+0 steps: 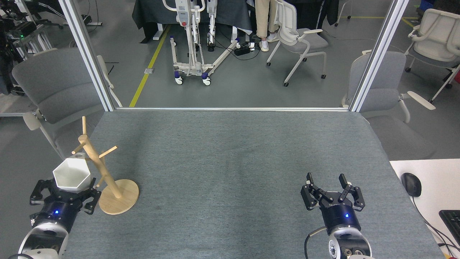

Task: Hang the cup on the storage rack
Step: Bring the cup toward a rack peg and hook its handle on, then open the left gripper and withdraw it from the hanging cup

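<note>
Item: cup (71, 174), white, faceted sides, six-sided rim, opening facing up; held at its lower part by the left gripper (65, 192), whose dark fingers close around its base; located at the near left edge of the table (230, 151), just left of the rack and touching or nearly touching the post, exact contact not discernible. Item: rack (99, 167), pale wood, slim post leaning slightly left as seen from the head camera, several short pegs angled upward, one peg just behind the cup's far rim; round flat base (120, 199) resting on the table surface. Item: left arm, entering from the lower left corner, blue light lit on the wrist. Item: right gripper (332, 187), black, at the near right of the table, fingers spread apart with a clear gap between them, holding nothing, well apart from cup and rack; blue light lit on its wrist. Item: table, covered in grey felt-like cloth, framed at the far corners by two metal uprights (88, 54). Item: mouse (410, 184), black, on a white desk to the right, with a keyboard (451, 219) corner near it. Item: grey chairs (54, 86) beyond the table on both sides.
</note>
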Controlling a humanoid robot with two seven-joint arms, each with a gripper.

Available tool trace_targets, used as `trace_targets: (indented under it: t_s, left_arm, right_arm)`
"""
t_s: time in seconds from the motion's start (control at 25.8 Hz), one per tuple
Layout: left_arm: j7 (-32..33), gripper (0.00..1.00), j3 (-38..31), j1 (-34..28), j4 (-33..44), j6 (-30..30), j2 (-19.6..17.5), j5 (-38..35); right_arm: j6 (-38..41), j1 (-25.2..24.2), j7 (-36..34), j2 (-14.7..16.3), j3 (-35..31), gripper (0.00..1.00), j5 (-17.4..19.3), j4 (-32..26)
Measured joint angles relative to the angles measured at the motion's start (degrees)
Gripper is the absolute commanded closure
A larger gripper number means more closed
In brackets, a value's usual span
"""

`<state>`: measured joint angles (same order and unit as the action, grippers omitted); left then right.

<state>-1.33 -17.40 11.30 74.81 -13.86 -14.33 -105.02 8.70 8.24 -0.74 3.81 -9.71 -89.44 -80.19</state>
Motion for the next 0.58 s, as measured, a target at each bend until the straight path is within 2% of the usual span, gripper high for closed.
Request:
trace_targets:
  t_s: [0.58]
  left_arm:
    - [-0.7, 0.02, 0.0, 0.0, -5.6, 0.3, 1.1, 0.5]
  right_arm:
    - [0.4, -0.4, 0.3, 0.9, 0.3, 0.01, -0.2, -0.1]
